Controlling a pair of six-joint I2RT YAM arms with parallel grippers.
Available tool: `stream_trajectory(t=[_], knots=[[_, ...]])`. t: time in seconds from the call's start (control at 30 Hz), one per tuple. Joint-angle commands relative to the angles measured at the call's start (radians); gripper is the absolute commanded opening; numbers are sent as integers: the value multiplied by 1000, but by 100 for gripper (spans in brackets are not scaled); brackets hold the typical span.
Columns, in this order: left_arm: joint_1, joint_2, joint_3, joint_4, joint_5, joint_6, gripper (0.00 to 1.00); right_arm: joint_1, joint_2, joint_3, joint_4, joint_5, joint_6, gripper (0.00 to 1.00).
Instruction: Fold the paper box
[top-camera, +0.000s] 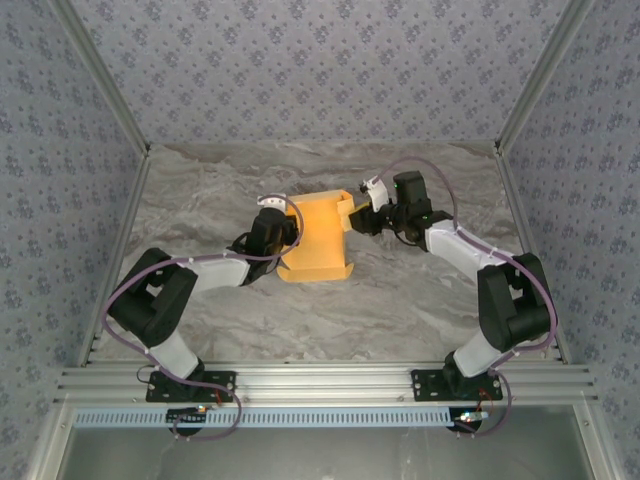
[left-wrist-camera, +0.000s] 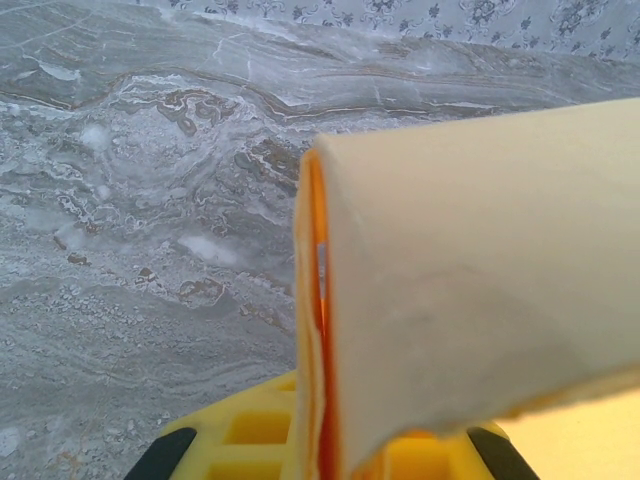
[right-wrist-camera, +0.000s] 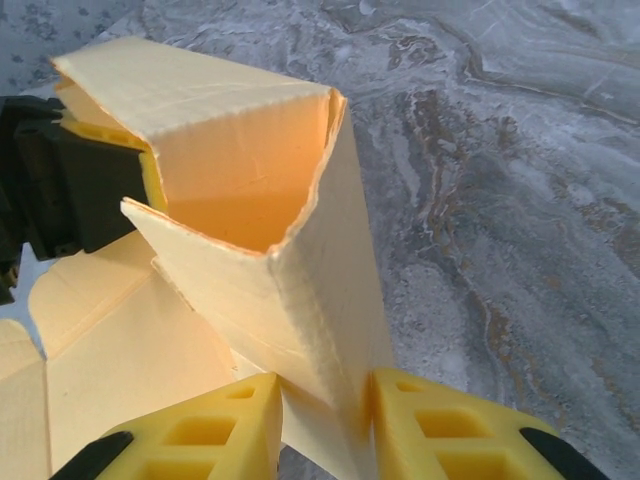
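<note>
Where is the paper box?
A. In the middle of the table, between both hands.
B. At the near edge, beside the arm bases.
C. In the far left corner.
A: the paper box lies in the middle, with the left hand at its left side and the right hand at its right.

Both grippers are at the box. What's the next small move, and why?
Probably close the right gripper on the raised corner of the box to crease it: its fingers flank that fold, and the left gripper clamps the opposite edge.
</note>
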Motion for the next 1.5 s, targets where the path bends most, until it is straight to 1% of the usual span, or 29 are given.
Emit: stream_trajectory(t=[0.0,0.23,0.37,0.73,0.93,1.03,1.33,1.47], knots=[[-12,-13,17,4,63,14,0,9,14,47,26,56,43,29],[-12,-10,20,1,63,14,0,9,14,60,24,95,66,29],[-12,-11,25,-2,63,13,0,28,13,54,31,107,66,28],[-12,-7,38,-14,56,8,0,112,-25,-45,115,267,38,31],[-13,-5,40,-14,59,3,0,167,-25,-70,166,393,33,31],[-13,-6,38,-14,59,3,0,192,-23,-81,194,442,37,34],[-13,-17,32,-14,59,6,0,228,10,-62,220,551,48,35],[-14,-20,29,-14,58,3,0,245,32,-33,202,636,70,31]])
